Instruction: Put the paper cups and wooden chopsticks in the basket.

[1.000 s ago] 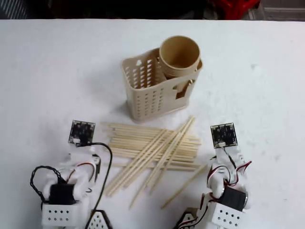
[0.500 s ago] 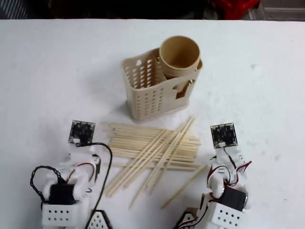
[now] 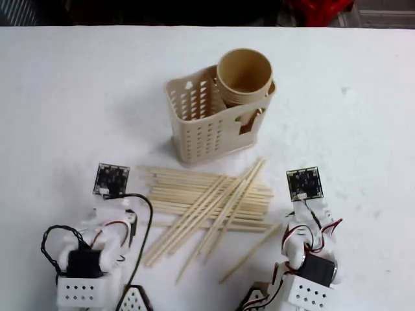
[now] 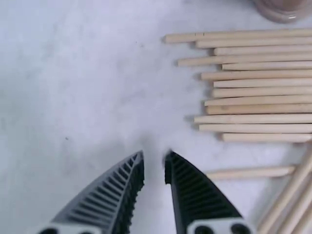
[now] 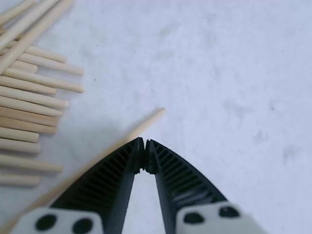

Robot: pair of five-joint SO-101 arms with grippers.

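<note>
No mvmt | cups (image 3: 244,76) in basket (image 3: 194,126) | chopsticks (image 3: 207,201) on tbl (image 3: 78,97)

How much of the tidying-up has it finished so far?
The paper cups already sit stacked in the basket. Nothing is in hand: the left pincer and right pincer hold nothing. The wooden chopsticks lie loose on the table, all left to load.

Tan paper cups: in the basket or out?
In. The stacked tan paper cups stand upright inside the beige perforated plastic basket, rims rising above its wall.
</note>
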